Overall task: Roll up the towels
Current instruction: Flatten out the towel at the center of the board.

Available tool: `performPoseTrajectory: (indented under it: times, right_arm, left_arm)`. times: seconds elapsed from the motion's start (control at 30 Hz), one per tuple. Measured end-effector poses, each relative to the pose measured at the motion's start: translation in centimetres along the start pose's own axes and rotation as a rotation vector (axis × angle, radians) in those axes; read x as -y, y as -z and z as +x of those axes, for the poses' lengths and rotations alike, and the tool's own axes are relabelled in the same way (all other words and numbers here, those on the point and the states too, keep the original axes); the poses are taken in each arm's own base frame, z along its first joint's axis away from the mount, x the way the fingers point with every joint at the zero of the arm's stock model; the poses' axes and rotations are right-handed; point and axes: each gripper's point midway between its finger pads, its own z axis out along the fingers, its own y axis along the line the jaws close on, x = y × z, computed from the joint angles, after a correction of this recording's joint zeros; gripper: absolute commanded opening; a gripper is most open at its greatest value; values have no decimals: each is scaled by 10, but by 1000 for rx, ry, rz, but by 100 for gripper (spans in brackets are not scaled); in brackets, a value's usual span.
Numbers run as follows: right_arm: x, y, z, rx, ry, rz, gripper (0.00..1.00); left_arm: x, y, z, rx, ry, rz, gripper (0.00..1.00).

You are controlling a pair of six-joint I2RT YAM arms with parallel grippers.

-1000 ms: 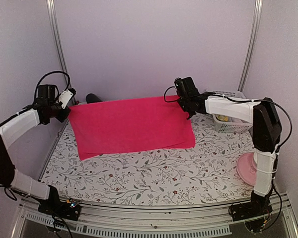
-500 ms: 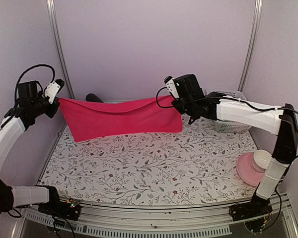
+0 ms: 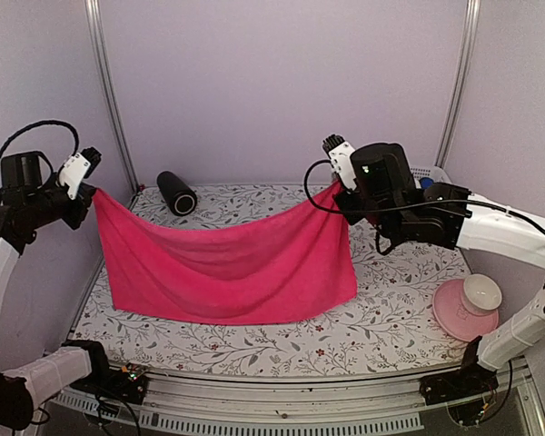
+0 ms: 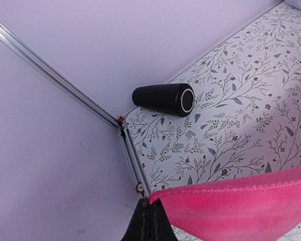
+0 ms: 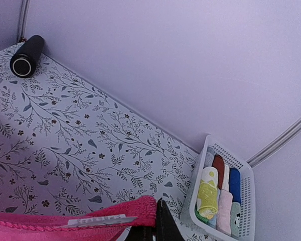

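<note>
Top external view: a hot pink towel (image 3: 227,268) hangs like a curtain across the middle of the frame, lifted by its two upper corners. The left gripper (image 3: 91,188), at the left edge of the frame, is pinched tight on one corner. The right gripper (image 3: 339,187), right of centre, is pinched tight on the other. The towel's top edge sags between them, and its lower edge appears to reach the floral counter (image 3: 254,341) toward the bottom of the frame.

A black cylinder (image 3: 175,192) lies behind the towel at upper left. A pink plate with a white bowl (image 3: 468,309) sits at lower right. In the right wrist view, a white basket (image 5: 247,198) at lower right holds several rolled towels (image 5: 218,193).

The step in hand looks like spreading this towel flat before rolling it. To do it well, both corners should stay level and the arms should draw apart enough to take out the sag. The cloth should then go down lower edge first, so that it lies without folds. It should land away from the cylinder and the plate.
</note>
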Motion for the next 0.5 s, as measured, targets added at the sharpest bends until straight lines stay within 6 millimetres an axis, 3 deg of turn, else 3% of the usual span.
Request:
performPoseTrajectory:
  times: [0.1, 0.17, 0.23, 0.37, 0.5]
  right_arm:
    - [2, -37, 3, -46, -2, 55, 2]
    - [-1, -78, 16, -102, 13, 89, 2]
    - [-8, -123, 43, -180, 53, 111, 2]
    - [-36, -202, 110, -334, 148, 88, 2]
    - [-64, -261, 166, -432, 205, 39, 2]
  left_arm:
    - [-7, -15, 6, -22, 2, -26, 0]
    - [-4, -44, 24, -79, 6, -10, 0]
    - [6, -80, 55, -171, 13, 31, 0]
    - [40, -148, 137, -393, 23, 128, 0]
    - [56, -197, 192, -538, 20, 154, 0]
